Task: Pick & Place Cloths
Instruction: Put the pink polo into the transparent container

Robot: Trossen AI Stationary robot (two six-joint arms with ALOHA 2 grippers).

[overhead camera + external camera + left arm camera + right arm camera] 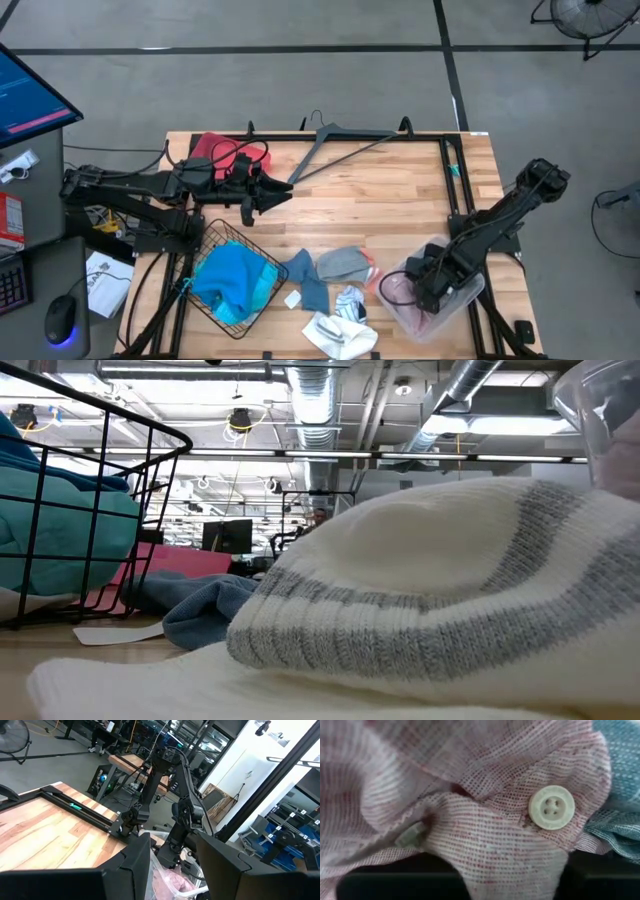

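My left gripper [272,195] [172,870] hovers open over the bare wood near the table's far left and holds nothing. My right gripper [428,290] reaches down into a clear plastic bin [470,295] at the near right. The pale pink checked cloth [485,845] with a white button [551,807] fills the right wrist view and lies in that bin [415,315]. A turquoise cloth [232,280] sits in a wire basket [205,235]. On the table lie the blue-grey cloth [305,280], grey socks with coral tip [347,265] and a white cloth [340,330] [450,580].
A red tray [215,150] and a grey hanger [340,140] lie at the far edge. A black frame rail [447,170] runs along the table's right side. Bare wood [380,200] spans the middle. The basket's wires [110,510] stand close at near left.
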